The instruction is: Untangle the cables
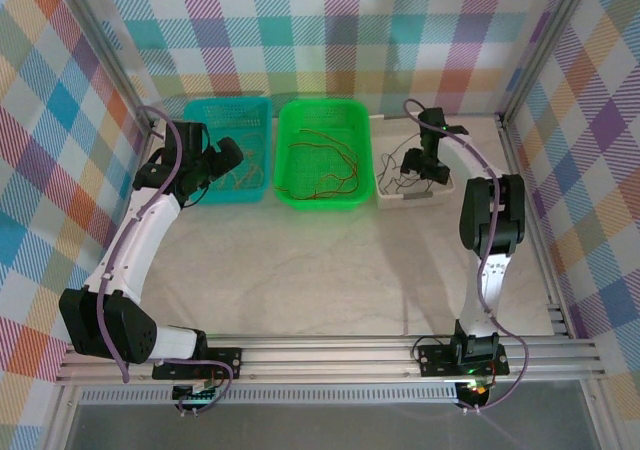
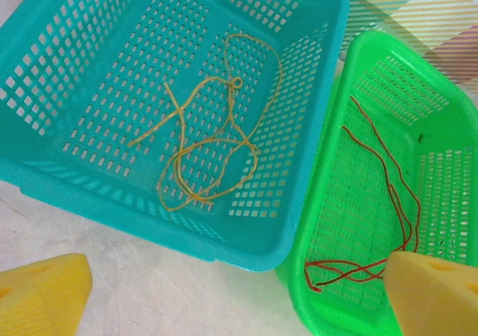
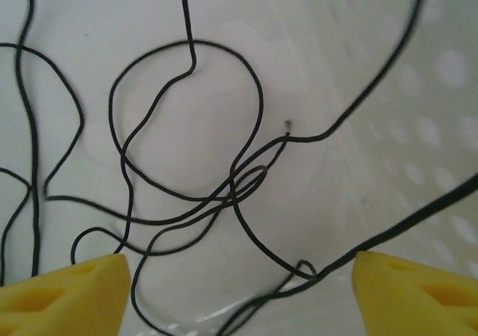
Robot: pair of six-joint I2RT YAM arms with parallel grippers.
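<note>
The bare table (image 1: 330, 280) is seen nearest, with three baskets set in a row along its far edge. Above the teal basket (image 2: 75, 179), on the left, the left gripper (image 2: 239, 299) is held with its yellow fingers (image 2: 41, 295) wide apart and nothing between them. A tan cable (image 2: 246, 149) is laid in loose, crossing loops on the teal basket's floor. Just to the right, touching it or nearly so, the green basket (image 2: 340, 104) is placed, and red cables (image 2: 340, 271) are spread along its floor, crossed at the near end. At the right of the row, the right gripper (image 3: 239, 295) is held low inside the white basket (image 3: 418, 89), its jaws apart and clamped on nothing. One strand is passed close by the right finger, but contact cannot be told. Black cables (image 3: 239, 185) are tangled on the white floor beyond the fingertips, looped over one another, with one loose end seen near the middle.
</note>
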